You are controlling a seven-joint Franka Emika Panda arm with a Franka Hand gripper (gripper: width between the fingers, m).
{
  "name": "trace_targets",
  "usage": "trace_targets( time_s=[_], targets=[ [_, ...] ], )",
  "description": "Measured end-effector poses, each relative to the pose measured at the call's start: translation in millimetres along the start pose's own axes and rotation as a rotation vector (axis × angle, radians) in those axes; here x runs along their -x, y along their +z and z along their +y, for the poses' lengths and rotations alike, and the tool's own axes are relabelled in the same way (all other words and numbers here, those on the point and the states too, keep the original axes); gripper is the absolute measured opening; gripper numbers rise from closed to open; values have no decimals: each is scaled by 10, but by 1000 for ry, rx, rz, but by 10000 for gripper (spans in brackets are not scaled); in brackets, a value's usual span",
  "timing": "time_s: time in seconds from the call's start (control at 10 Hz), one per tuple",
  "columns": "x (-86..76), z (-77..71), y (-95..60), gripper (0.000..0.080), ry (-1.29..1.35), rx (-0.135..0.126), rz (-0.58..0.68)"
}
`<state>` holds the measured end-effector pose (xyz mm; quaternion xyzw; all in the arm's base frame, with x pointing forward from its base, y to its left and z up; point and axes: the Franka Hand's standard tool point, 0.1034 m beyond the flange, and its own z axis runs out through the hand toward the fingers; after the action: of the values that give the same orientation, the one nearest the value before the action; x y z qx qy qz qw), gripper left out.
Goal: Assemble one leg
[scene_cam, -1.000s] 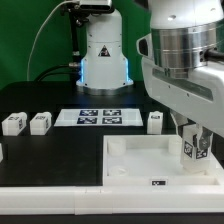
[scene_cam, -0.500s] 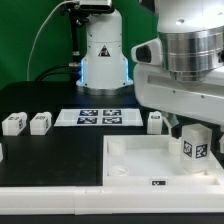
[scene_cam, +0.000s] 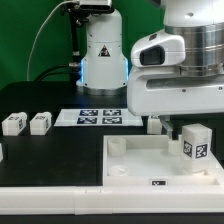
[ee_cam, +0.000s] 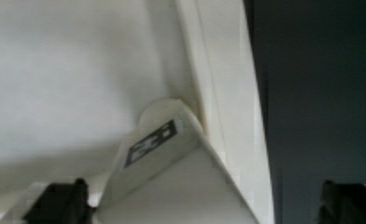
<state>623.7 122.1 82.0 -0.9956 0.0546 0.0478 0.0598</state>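
The claw, fingers apart and empty, hovers near the leg, which stands upright in the white tray part's corner at lower right of the exterior frame; placement looks done, full seating unconfirmed.

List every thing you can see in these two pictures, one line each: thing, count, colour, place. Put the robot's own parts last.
small white plastic leg blocks: four, white with black-and-white tags; two side by side on the table at the exterior view's left (second), one partly hidden behind the arm, one upright in the tray part's corner at the exterior view's right.
large white square tray-like part: one, white; nearest the camera.
marker board: one, white with black tags; flat at mid-table.
black table: one, black; under everything.
robot base: one, white; at the back.
arm: one, white and grey; above the tray part.
hand: one, dark fingertips, apart.
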Motion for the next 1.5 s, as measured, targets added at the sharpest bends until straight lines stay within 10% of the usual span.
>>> trace_targets(
  time_s=[0.5, 0.7, 0.9, 1.5],
  targets=[
    [-6, 18, -2, 649, -235, 10, -1],
    [-6, 18, -1, 385, -235, 10, -1],
    [-14, 39, -6, 298, -233, 13, 0],
    [-25, 48, -14, 298, 264, 0, 15]
  ],
)
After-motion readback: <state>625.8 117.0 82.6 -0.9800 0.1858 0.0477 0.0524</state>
